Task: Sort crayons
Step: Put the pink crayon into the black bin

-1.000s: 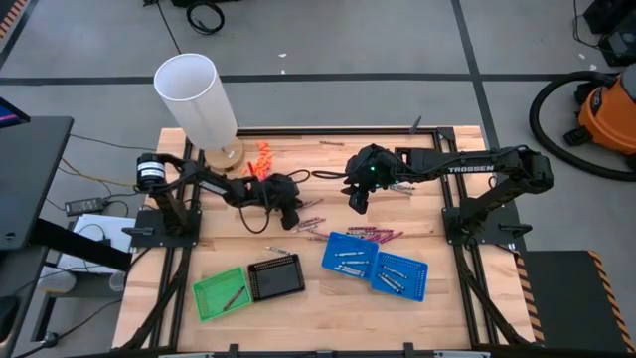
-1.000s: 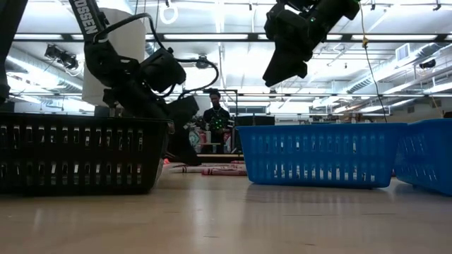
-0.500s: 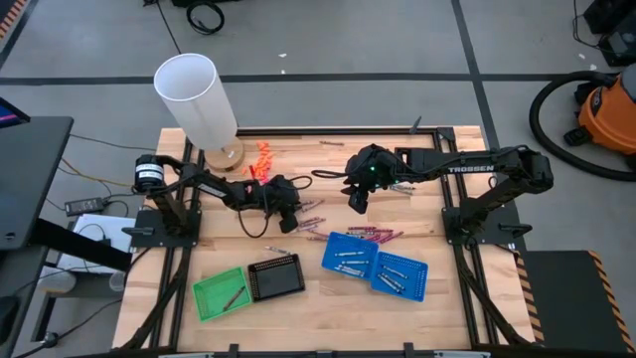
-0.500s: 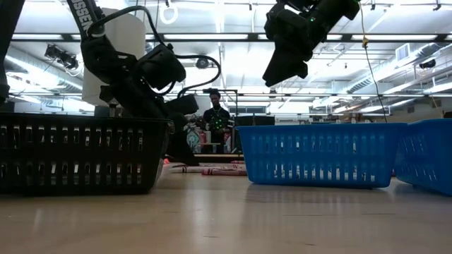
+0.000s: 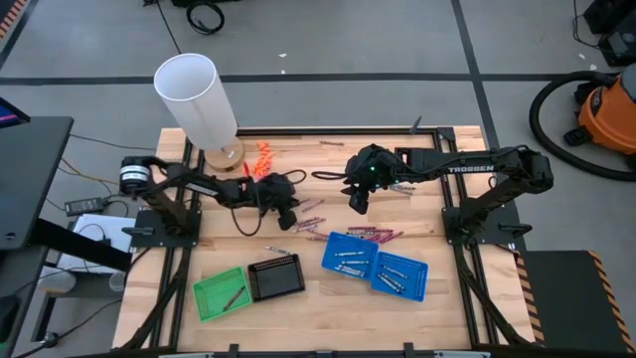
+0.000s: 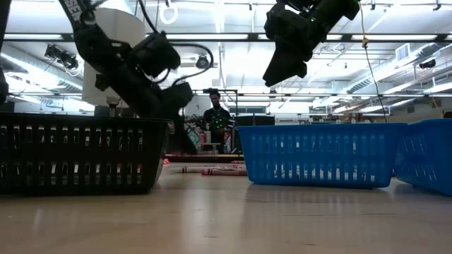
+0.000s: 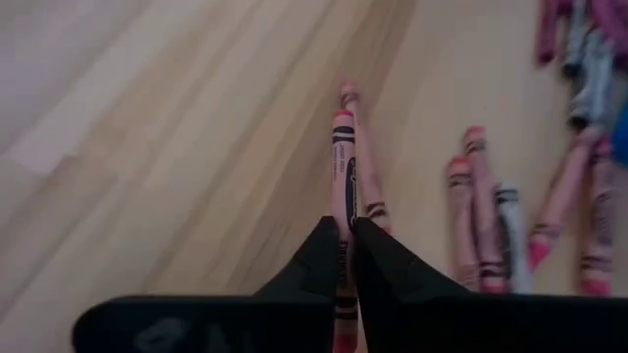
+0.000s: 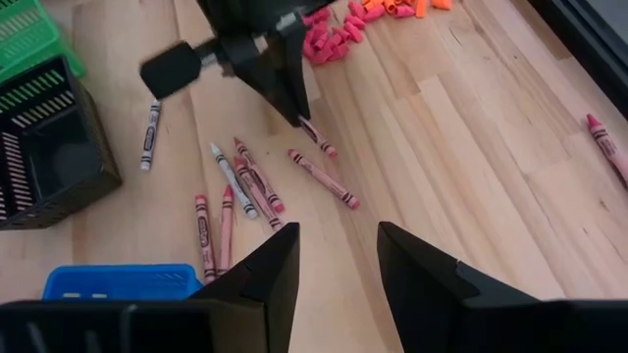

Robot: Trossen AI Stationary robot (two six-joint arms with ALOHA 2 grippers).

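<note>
My left gripper [image 7: 345,224] is shut on a red crayon [image 7: 342,162]; the right wrist view also shows this gripper [image 8: 294,98] with the crayon [image 8: 320,139] sticking out past its tips. A second red crayon [image 7: 369,191] lies on the wood just below it. More crayons, red, pink and grey, lie loose on the table [image 8: 235,181] and beside the blue baskets [image 5: 374,234]. My right gripper [image 8: 339,235] hangs open, high above the table's middle [image 5: 356,202], with nothing between its fingers. My left gripper pinches the red crayon between its two fingers at the crayon's middle [image 7: 342,221]. The fingers slant down from the table's left, and the crayon runs along them, its tip pointing ahead past them. Whether the tip touches the wood, I cannot tell.
Two blue baskets [image 5: 348,254] [image 5: 399,274] with grey crayons stand near the front right. A green basket [image 5: 221,293] and a black basket [image 5: 275,276] stand at the front left. A white cylinder [image 5: 196,99] and a heap of orange-pink pieces [image 5: 262,155] are at the back left.
My left gripper has risen from the table a little, above the loose crayons.
</note>
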